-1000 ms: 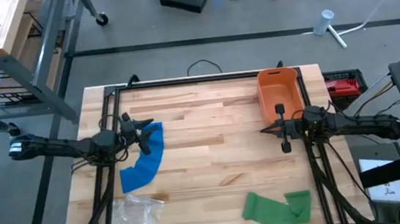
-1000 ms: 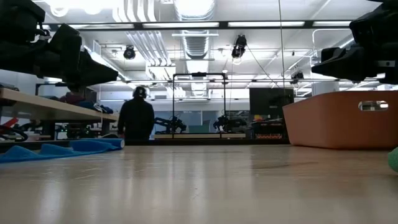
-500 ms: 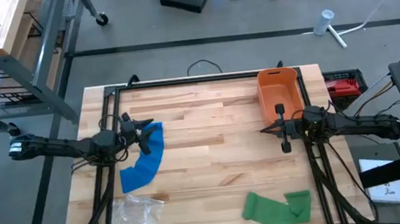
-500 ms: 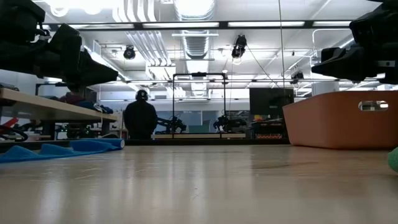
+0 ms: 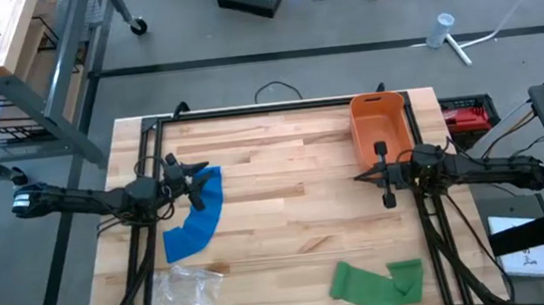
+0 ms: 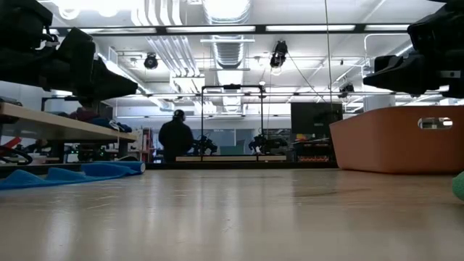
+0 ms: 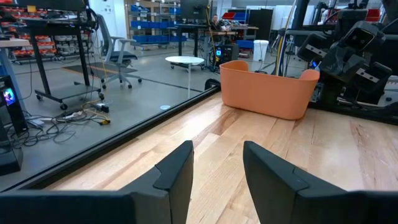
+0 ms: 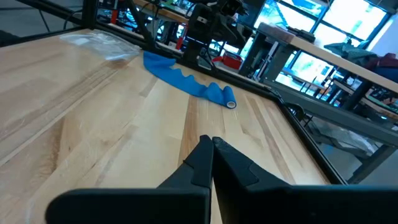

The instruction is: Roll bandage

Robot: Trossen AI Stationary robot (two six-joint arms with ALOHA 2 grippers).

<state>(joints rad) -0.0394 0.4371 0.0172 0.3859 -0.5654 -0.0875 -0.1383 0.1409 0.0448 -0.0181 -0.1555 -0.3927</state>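
Counter (image 5: 285, 181): pale wooden boards with a black frame round the edge
Blue bandage (image 5: 196, 216): lay loose and curved on the counter's left part, mostly unrolled, with a small rolled end at the far tip (image 8: 231, 99)
Left pincer (image 5: 198, 177): hung over the far end of the blue bandage, fingers (image 7: 177, 176) parted by a narrow gap, nothing seen between them
Right pincer (image 5: 361, 177): hung over bare wood just beside the orange bin, well apart from the blue bandage, fingers pressed together and empty (image 8: 210, 155)
Orange bin (image 5: 381, 126): stood at the far right of the counter, against the frame
Green bandage (image 5: 376, 281): lay crumpled near the front edge on the right, well apart from both arms
Plastic bag (image 5: 187, 292): clear, lay near the front left corner, close to the near end of the blue bandage
Person (image 6: 175, 136): dark figure stood far back in the room beyond the counter
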